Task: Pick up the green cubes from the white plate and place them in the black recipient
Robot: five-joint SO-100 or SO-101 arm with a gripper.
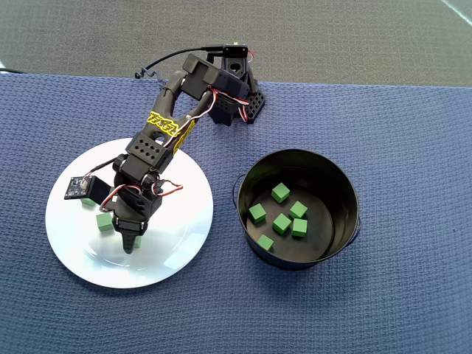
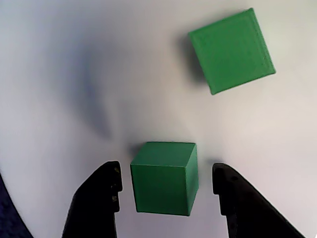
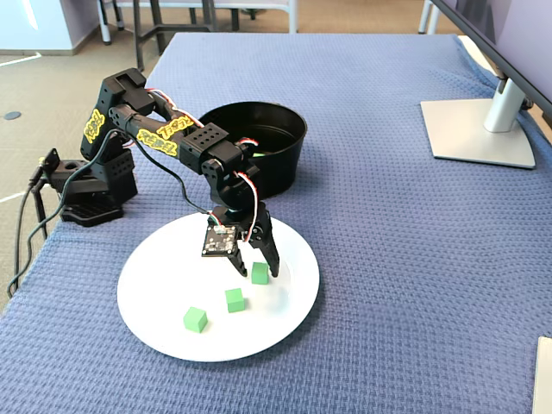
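Observation:
The white plate (image 1: 181, 236) lies on the left in the overhead view; it also shows in the fixed view (image 3: 155, 267) and fills the wrist view (image 2: 74, 74). Three green cubes lie on it (image 3: 260, 272) (image 3: 234, 299) (image 3: 195, 319). My gripper (image 2: 167, 171) is open and low over the plate, one finger on each side of a green cube (image 2: 165, 177), not touching it. Another cube (image 2: 231, 49) lies just beyond. In the overhead view my gripper (image 1: 131, 245) mostly hides that cube; one cube (image 1: 104, 221) shows beside it. The black recipient (image 1: 346, 184) holds several green cubes (image 1: 282, 223).
The arm's base (image 3: 86, 185) stands at the table's left edge in the fixed view, with cables hanging beside it. A monitor stand (image 3: 479, 129) sits at the far right. The pot (image 3: 285, 164) stands just behind the plate. Blue cloth covers the table.

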